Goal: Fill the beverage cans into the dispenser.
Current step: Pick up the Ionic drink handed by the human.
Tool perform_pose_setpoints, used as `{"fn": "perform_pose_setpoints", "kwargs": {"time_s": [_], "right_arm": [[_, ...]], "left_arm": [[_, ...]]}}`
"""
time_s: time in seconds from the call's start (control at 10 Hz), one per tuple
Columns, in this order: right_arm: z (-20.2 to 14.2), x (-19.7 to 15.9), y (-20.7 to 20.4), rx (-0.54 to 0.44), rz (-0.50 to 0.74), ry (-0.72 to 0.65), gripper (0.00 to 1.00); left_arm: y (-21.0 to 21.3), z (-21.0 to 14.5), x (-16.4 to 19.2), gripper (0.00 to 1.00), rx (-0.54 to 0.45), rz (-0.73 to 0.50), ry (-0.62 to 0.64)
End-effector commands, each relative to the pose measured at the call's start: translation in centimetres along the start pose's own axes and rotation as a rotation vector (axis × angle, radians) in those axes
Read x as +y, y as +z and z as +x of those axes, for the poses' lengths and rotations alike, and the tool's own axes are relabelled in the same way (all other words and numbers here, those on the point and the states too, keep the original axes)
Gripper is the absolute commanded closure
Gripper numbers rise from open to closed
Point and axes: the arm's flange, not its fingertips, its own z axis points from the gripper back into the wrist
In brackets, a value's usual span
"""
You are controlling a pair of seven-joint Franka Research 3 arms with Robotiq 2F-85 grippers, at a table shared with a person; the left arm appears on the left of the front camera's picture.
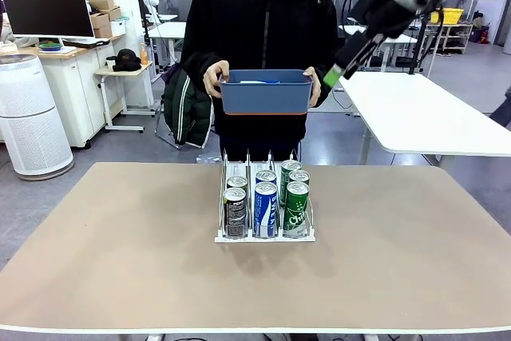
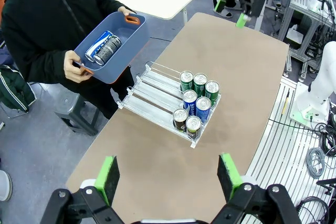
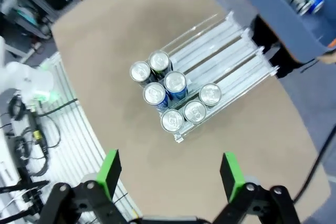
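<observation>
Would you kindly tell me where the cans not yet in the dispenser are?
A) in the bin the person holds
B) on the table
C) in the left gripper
A: two cans lie in the blue bin held by the person.

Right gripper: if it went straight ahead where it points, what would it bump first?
Probably the silver tops of the slim beverage cans in the clear acrylic dispenser, or the tan table beside it; depth is unclear. Nothing sits nearer the open right gripper.
</observation>
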Motion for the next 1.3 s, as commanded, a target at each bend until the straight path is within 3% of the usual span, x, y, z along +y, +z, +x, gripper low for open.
{"fn": "perform_pose_setpoints", "kwargs": {"time_s": [0.0,0.4,0.7,1.2], "right_arm": [[1.7,-0.5,2.8,-0.024,0.066,0.053,0.0],[3.3,1.0,8.9,-0.118,0.079,0.092,0.0],[1.6,2.1,11.5,-0.25,-0.003,0.088,0.0],[-0.1,3.3,14.7,-0.354,-0.065,0.087,0.0]], "left_arm": [[0.0,0.0,0.1,0.0,0.002,0.005,0.004],[0.0,0.0,0.1,0.0,0.002,0.005,0.004],[0.0,0.0,0.1,0.0,0.002,0.005,0.004],[0.0,0.0,0.1,0.0,0.002,0.005,0.004]]}}
